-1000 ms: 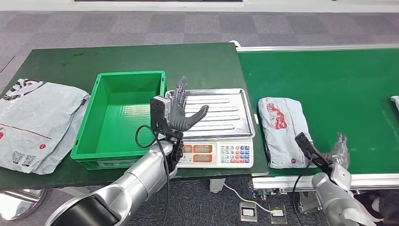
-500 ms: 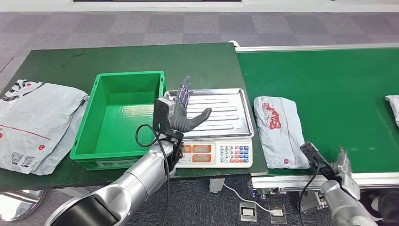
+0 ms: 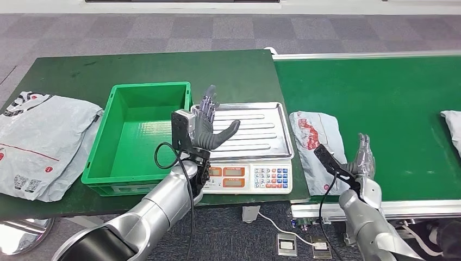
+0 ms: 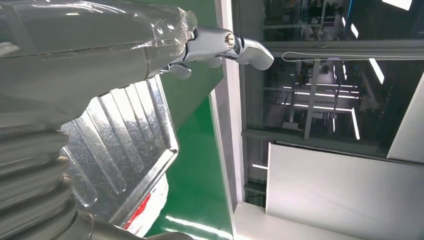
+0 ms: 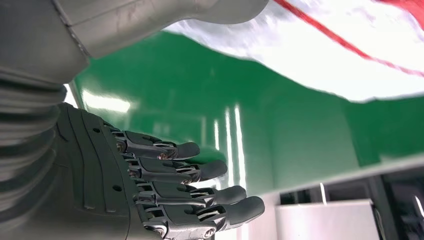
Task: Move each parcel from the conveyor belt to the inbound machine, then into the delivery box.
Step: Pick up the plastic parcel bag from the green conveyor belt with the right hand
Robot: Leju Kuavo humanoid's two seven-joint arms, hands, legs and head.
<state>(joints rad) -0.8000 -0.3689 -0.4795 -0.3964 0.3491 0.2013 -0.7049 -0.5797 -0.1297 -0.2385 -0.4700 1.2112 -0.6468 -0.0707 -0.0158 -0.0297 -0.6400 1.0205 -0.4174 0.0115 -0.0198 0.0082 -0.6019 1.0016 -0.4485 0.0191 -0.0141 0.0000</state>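
My right hand (image 3: 363, 157) was empty, fingers (image 5: 200, 170) spread, raised just beside the grey parcel (image 3: 315, 149) on the conveyor belt (image 3: 391, 103). My left hand (image 3: 209, 126) hung empty and spread above the scale's steel tray (image 3: 261, 130), beside the green bin (image 3: 136, 136). The wrist camera caught the tray's ribs close. Mailers (image 3: 43, 141) lay far left.

The left arm is raised from the lower left, and the left hand (image 3: 209, 126) is held upright with fingers (image 3: 207, 104) extended and thumb (image 4: 235, 44) spread sideways, nothing gripped. The right hand (image 3: 362, 159) is lifted at the lower right, its fingers (image 5: 200, 187) straightened and apart, nothing held.
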